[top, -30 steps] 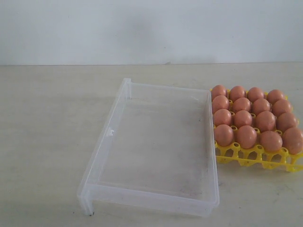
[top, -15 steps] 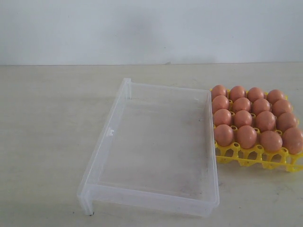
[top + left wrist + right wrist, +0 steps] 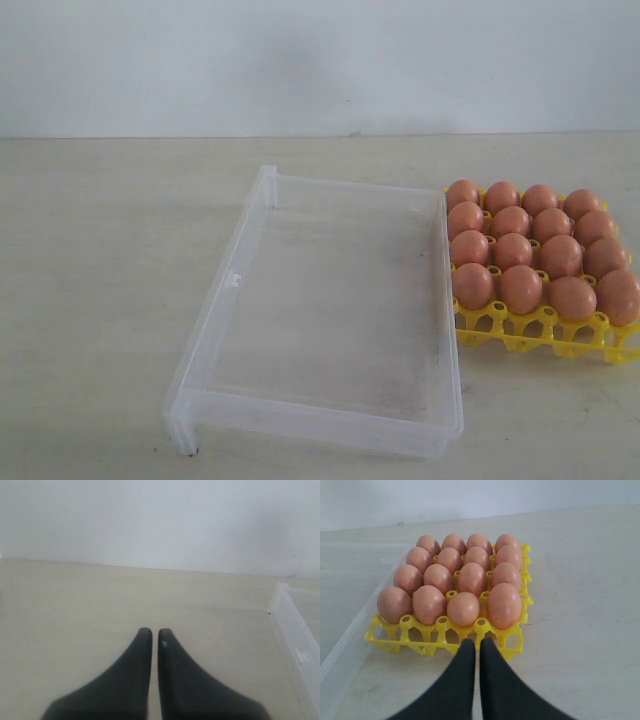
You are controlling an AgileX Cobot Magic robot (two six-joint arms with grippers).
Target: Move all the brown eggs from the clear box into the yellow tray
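The clear box [image 3: 330, 310] lies in the middle of the table and holds nothing. Beside its right wall stands the yellow tray [image 3: 535, 335] with several brown eggs [image 3: 520, 250] seated in its cells. The right wrist view shows the same eggs [image 3: 465, 580] in the tray [image 3: 445, 632], with my right gripper [image 3: 473, 644] shut just short of the tray's near edge, nothing in it. My left gripper [image 3: 152, 633] is shut and empty over bare table, the box's wall [image 3: 295, 640] off to one side. Neither gripper shows in the exterior view.
A pale wall [image 3: 320, 60] rises behind the beige table [image 3: 100, 260]. The tray sits close to the right border of the exterior view.
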